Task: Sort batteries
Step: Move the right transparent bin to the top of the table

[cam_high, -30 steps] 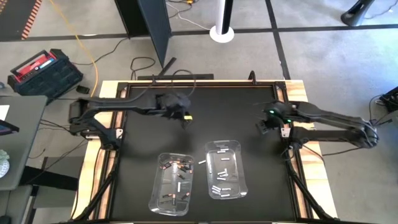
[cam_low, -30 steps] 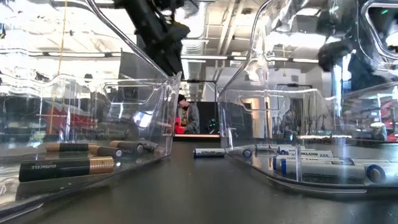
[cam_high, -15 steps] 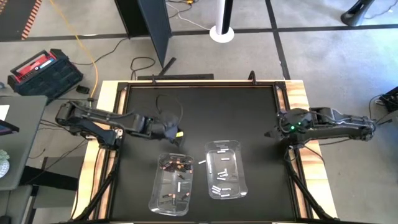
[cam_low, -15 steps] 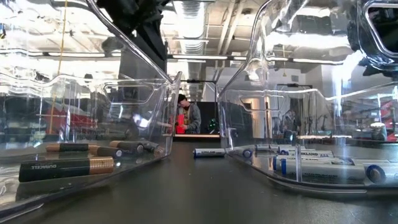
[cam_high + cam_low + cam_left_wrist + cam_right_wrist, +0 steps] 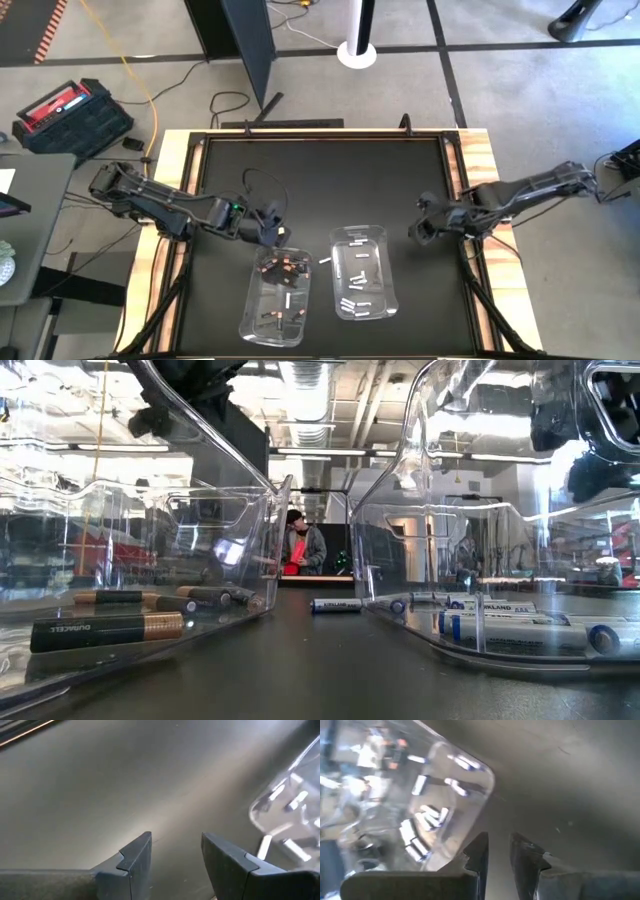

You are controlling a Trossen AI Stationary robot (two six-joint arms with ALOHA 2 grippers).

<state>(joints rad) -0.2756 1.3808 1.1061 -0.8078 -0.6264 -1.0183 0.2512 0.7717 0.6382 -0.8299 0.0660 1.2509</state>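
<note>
Two clear bins stand near the table's front. The left bin point(image 5: 279, 293) holds dark, copper-ended batteries point(image 5: 110, 628). The right bin point(image 5: 359, 272) holds white batteries point(image 5: 520, 626). One white battery point(image 5: 325, 260) lies loose on the mat between them. My left gripper point(image 5: 272, 233) hovers open at the left bin's far end, nothing between its fingers point(image 5: 175, 856). My right gripper point(image 5: 420, 229) hangs just right of the right bin. Its fingers point(image 5: 497, 851) are a narrow gap apart and empty.
The black mat point(image 5: 330, 185) lies bare across the far half of the table, inside a wooden frame point(image 5: 470, 150). A person point(image 5: 300, 546) sits in the room beyond the table. A red and black case point(image 5: 70, 112) lies on the floor at the left.
My left gripper has come from the middle of the mat toward the near edge and a little left, ending at the left bin's far end. My right arm has swung, carrying its gripper toward the near edge, beside the right bin. The bins and batteries have not moved.
</note>
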